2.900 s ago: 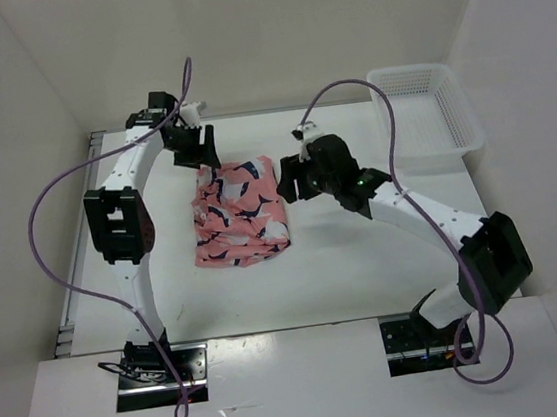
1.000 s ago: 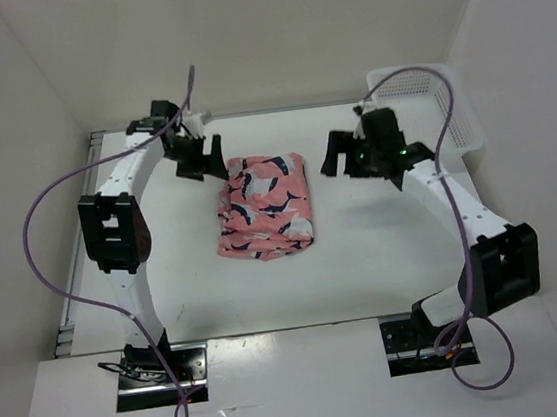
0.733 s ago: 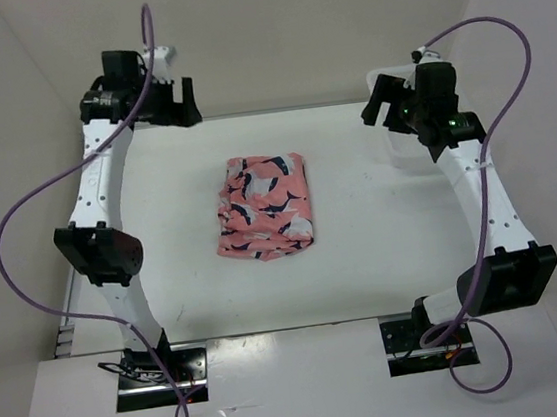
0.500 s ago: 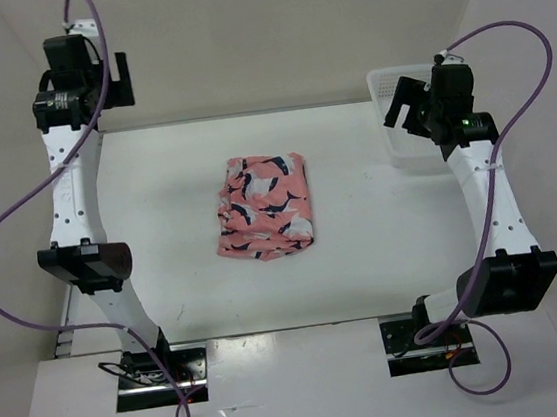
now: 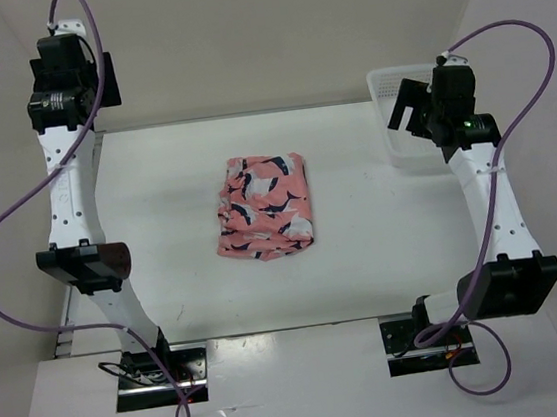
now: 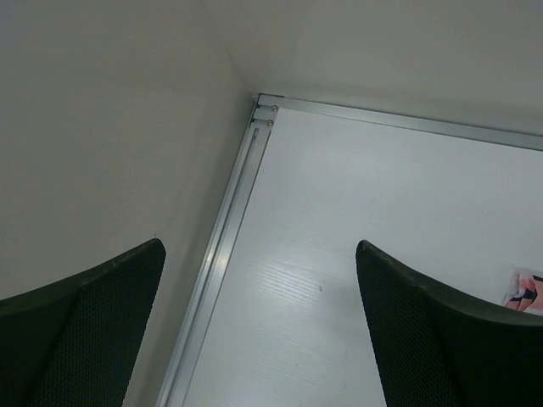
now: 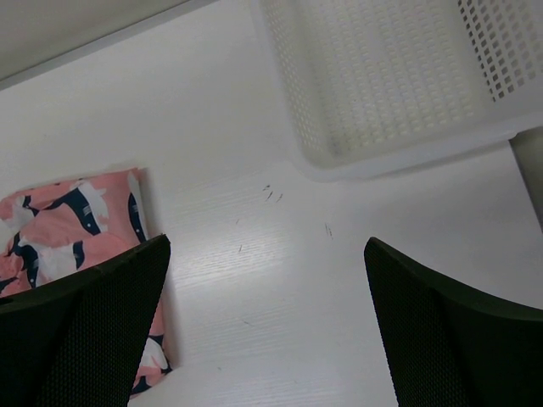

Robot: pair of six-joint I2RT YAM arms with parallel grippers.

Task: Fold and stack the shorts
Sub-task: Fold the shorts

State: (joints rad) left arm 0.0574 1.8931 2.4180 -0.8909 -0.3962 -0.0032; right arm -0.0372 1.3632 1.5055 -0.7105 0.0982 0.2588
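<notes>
Folded shorts [image 5: 263, 207] at middle of bench [image 5: 384, 247]. High over far-left corner, left hand [image 5: 108, 81]; right hand [image 5: 409, 105] high by white basket [image 5: 403, 159]. Both well apart from shorts.

Bright, soft, even light from overhead, white table [image 5: 384, 247] uniformly lit, only a thin faint shadow along the near edge of the folded shorts [image 5: 263, 207]. Overhead view sharp from edge to edge; in the wrist views, right fingers [image 7: 81, 331] and left fingers [image 6: 76, 331] near-black with a faint mesh texture, table between and beyond them crisp. Wall [image 6: 102, 127] beyond the outer left finger greyer and dimmer than the table.
</notes>
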